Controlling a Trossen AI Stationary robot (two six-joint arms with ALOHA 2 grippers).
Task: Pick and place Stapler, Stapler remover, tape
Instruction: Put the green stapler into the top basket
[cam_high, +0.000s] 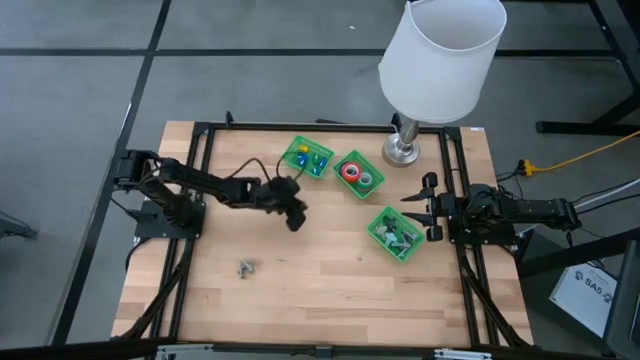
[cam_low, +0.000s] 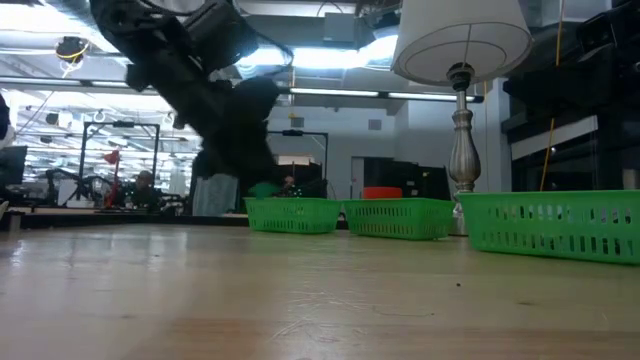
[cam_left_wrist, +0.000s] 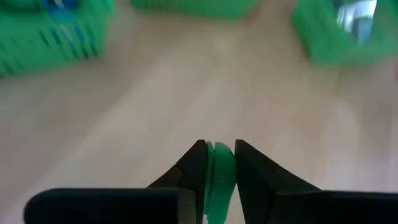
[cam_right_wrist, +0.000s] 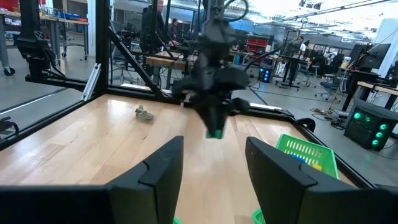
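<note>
My left gripper (cam_high: 296, 219) hangs over the middle of the table, fingers pointing down, shut on a small green thing (cam_left_wrist: 219, 179) that looks like a tape roll seen edge-on. Three green trays stand beyond it: the far one (cam_high: 290, 152) holds blue and yellow pieces, the middle one (cam_high: 340, 182) holds a red tape ring (cam_high: 350, 170), and the right one (cam_high: 378, 216) holds grey metal pieces. A small grey object (cam_high: 246, 267) lies on the wood near the front left. My right gripper (cam_high: 428, 208) waits open at the table's right edge. My left gripper pinches the thin green piece (cam_left_wrist: 217, 163) between its two fingers, which come from above and point down. The piece stands on edge in the gap, and its lower end (cam_right_wrist: 215, 133) pokes out below the fingertips. It hangs lifted clear of the table.
A lamp with a white shade (cam_high: 442, 55) stands on a metal base (cam_high: 403, 150) at the far edge, close to the middle tray. Black frame rails (cam_high: 196, 200) run along both sides of the table. Bare wood lies in front of the trays.
</note>
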